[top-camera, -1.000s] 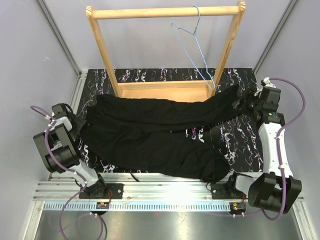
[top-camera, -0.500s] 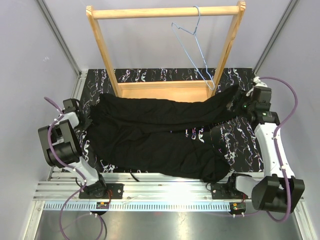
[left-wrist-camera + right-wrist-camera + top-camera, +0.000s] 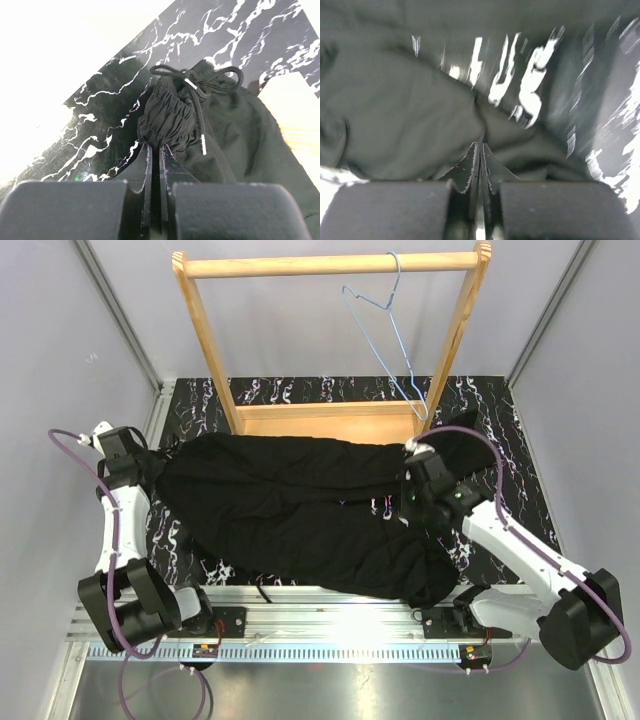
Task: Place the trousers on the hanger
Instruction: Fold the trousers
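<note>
The trousers (image 3: 300, 510) lie wrinkled across the middle of the frame on the black marbled bench (image 3: 500, 410). At their left end the left jaws are closed on the gathered waistband (image 3: 167, 117). Right of centre, the right jaws are shut and empty above the trouser fabric. The hanger (image 3: 407, 360) hangs at upper right on the wooden rack (image 3: 330, 262), apart from the cloth.

The left gripper (image 3: 155, 150) has its jaws pressed tight, pinching the trousers (image 3: 170, 117) bunched just ahead of its tips. The left arm (image 3: 110, 520) extends straight behind it. The right gripper (image 3: 480, 147) is closed but empty above the same cloth, with the right arm (image 3: 520, 545) stretched long behind its wrist.
</note>
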`<state>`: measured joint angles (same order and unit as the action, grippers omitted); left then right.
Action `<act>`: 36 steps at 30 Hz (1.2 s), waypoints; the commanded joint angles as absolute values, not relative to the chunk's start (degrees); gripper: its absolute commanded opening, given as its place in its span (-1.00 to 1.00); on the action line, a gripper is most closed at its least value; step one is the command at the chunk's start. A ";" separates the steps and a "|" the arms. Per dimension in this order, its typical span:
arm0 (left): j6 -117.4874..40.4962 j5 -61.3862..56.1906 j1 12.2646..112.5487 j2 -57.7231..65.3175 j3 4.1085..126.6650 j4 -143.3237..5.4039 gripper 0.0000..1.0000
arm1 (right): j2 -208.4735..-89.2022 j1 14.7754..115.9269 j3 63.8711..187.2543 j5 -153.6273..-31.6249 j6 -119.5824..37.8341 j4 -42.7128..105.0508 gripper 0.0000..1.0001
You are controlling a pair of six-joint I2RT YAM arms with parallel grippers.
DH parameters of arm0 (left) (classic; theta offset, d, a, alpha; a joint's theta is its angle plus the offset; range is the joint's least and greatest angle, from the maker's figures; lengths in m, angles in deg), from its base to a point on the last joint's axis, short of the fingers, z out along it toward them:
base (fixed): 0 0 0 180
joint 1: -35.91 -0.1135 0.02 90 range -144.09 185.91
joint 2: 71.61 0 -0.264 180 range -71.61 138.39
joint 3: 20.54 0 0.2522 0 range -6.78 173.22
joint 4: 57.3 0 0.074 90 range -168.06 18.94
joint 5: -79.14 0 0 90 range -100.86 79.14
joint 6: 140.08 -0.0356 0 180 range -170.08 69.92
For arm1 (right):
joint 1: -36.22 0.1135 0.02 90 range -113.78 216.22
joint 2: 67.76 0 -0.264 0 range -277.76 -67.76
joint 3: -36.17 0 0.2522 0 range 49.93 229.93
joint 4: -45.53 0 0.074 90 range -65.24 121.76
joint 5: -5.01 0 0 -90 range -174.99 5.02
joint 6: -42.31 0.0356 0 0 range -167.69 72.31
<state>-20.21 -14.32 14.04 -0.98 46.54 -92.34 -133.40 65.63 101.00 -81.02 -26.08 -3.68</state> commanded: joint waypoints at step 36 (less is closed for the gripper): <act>-20.10 -9.28 7.96 -3.67 47.71 -91.81 -1.00 | -175.86 73.41 115.67 -70.40 -13.32 -0.92 -1.00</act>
